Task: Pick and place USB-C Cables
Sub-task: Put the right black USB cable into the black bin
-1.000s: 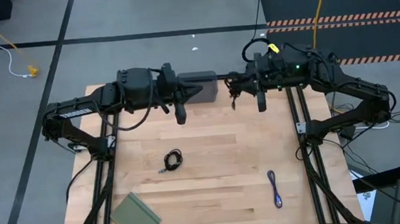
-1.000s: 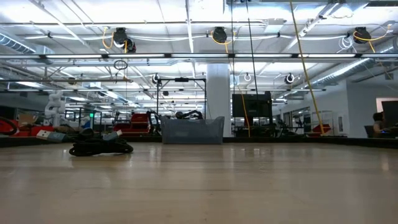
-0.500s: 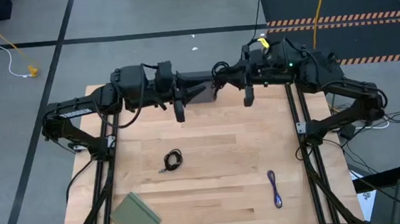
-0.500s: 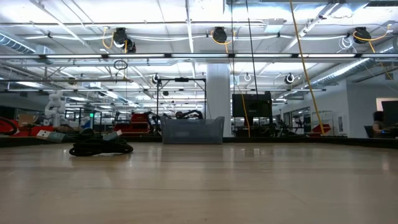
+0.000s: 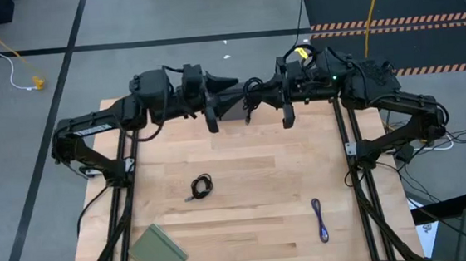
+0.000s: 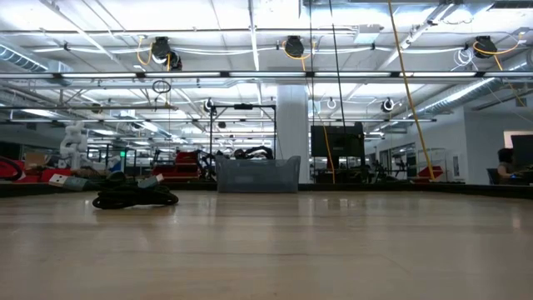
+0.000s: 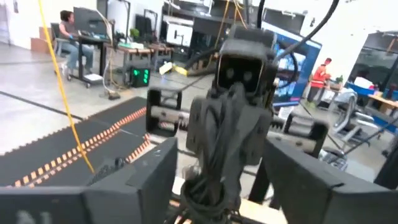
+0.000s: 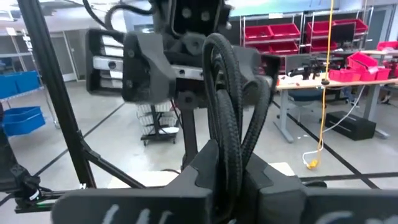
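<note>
I had the right gripper pinching the bundled black cable above the grey tray at the table's far edge, left gripper spread facing it, apparently mid-handover; next I needed to drop it in the tray.

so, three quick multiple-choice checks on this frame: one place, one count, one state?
1. The purple-blue cable lies:
A. on the green pad
B. on bare wood, right arm's side
C. in the tray

2. Cables lying on the table:
A. one
B. two
C. three

3. The right end effector is:
A. open, empty
B. shut on a black cable
C. shut on the purple-blue cable

Key:
1 B: the purple-blue cable rests on the bare table.
2 B: only it and the coiled black cable.
3 B: the right end effector clamps the bundled black cable.
</note>
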Controlling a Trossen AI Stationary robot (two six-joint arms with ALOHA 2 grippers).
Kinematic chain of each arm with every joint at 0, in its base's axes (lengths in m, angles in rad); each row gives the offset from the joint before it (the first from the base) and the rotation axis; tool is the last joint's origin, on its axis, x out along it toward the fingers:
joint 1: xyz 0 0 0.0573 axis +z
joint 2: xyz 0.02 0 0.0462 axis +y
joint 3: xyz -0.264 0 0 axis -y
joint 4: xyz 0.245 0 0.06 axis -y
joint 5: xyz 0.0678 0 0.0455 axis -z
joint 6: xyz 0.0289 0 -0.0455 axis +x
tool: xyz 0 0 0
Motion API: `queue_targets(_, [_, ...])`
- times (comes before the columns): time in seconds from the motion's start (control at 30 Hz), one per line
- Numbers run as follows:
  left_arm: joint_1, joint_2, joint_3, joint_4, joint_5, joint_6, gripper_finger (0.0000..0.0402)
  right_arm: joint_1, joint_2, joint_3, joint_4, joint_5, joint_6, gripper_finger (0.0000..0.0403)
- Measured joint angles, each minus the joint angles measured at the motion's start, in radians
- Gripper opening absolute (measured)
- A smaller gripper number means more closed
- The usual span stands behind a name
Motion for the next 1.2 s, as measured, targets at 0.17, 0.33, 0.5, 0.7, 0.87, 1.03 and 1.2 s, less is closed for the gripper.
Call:
queue_targets(0.17, [0.02, 0.032, -0.002, 0.027, 0.021, -0.037, 0.029, 0.006, 0.008, 0.0, 0.023, 0.0, 0.0, 0.0013])
queue_targets(0.33, [0.022, 0.052, 0.001, 0.142, 0.028, -0.045, 0.028, 0.016, 0.011, 0.0, 0.026, 0.0, 0.0, 0.0013])
queue_targets(0.5, [0.022, 0.083, -0.002, 0.13, 0.094, -0.038, 0.0242, 0.023, 0.01, 0.0, 0.029, 0.0, -0.001, 0.0013])
queue_targets(0.7, [0.021, 0.106, -0.001, 0.201, 0.105, 0.002, 0.0183, 0.023, 0.011, 0.0, 0.028, 0.003, -0.003, 0.0013])
queue_targets(0.87, [0.022, 0.105, -0.001, 0.237, 0.105, 0.004, 0.013, 0.023, 0.011, 0.0, 0.028, 0.002, -0.003, 0.0013])
queue_targets(1.03, [0.023, 0.105, -0.001, 0.216, 0.105, 0.015, 0.0088, 0.023, 0.011, 0.0, 0.026, 0.003, -0.003, 0.0013])
queue_targets(1.2, [0.023, 0.105, -0.001, 0.207, 0.123, 0.018, 0.0057, 0.023, 0.011, 0.0, 0.023, 0.003, -0.003, 0.0013])
